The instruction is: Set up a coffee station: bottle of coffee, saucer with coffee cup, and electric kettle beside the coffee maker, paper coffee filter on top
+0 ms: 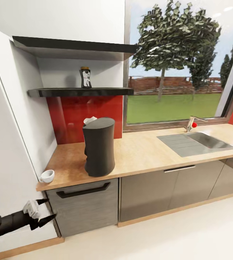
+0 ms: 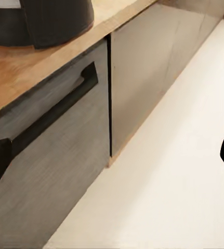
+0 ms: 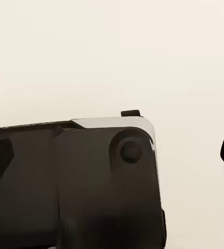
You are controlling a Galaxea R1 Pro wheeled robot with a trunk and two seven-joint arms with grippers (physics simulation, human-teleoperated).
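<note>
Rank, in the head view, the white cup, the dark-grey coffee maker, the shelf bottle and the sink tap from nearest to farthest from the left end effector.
From the left end effector, low by the cabinet:
1. Small white rounded cup, on the counter's near left corner.
2. Tall dark-grey coffee maker, mid-counter to the right.
3. Small dark bottle with white label, up on the black shelf.
4. Metal sink tap, far right.

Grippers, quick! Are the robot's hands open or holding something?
Left gripper: open, holding nothing.
Right gripper: open, holding nothing.

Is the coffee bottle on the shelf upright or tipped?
Upright. In the head view the bottle of coffee stands on its base on the kitchen shelf, cap on top, label facing out, above the coffee maker.
</note>
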